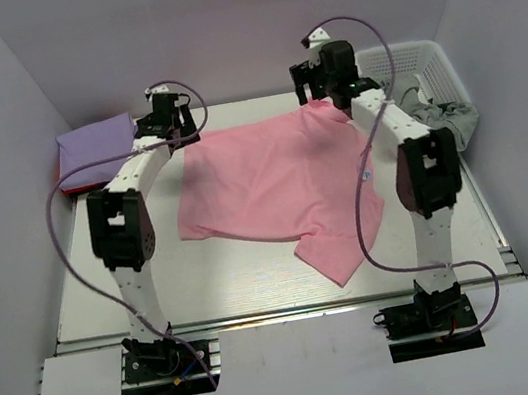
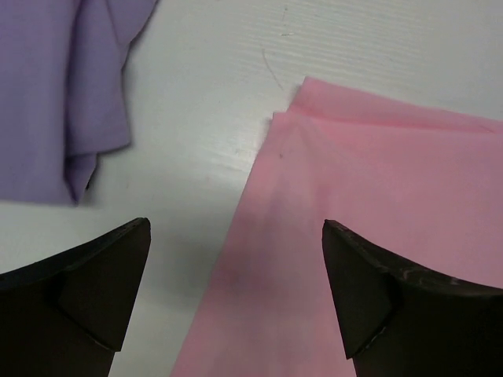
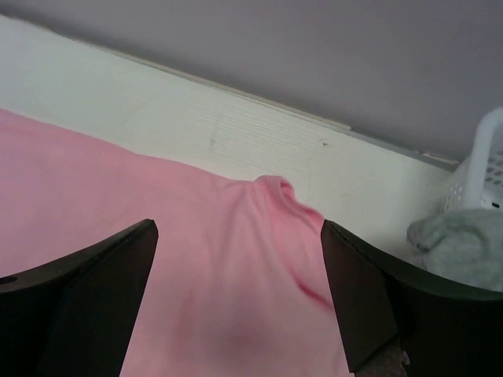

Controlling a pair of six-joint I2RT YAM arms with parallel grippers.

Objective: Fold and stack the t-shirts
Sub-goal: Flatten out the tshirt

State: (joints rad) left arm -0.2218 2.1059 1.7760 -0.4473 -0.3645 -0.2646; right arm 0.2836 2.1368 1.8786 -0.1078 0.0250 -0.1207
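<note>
Tabletop (image 1: 246,271): pale and flat, carrying all the cloth; both arms reach across it to its far side.
Pink shirt (image 1: 271,181): lies spread out and mostly flat in the middle, unfolded, with one part trailing toward the near right. Its far edge runs between the two arms, probably as each has just let go of one far corner.
Left arm (image 1: 122,226): stretched to the shirt's far left corner, near the stack on the left.
Right arm (image 1: 427,170): stretched to the shirt's far right corner, just beside the basket.
Basket (image 1: 440,67): white, with holes in its walls, at the far right, apart from the work area; it seems to hold what waits its turn.
Lavender shirt (image 1: 97,139): folded at the far left, clear of the pink one with bare tabletop between, likely the start of the stack.
Grey cloth (image 1: 443,117): bunched over the basket's near side.
Red shirt (image 1: 68,187): only a thin red edge shows under the lavender one, so it seems to be the bottom of the stack.
Left jaws: spread wide over the pink shirt's (image 2: 377,204) left edge, grasping nothing.
Right jaws: also released, straddling a small raised pucker in the pink shirt (image 3: 157,196).
Step in hand: by my reading, leaving the far corners after spreading the shirt, before the first fold.
</note>
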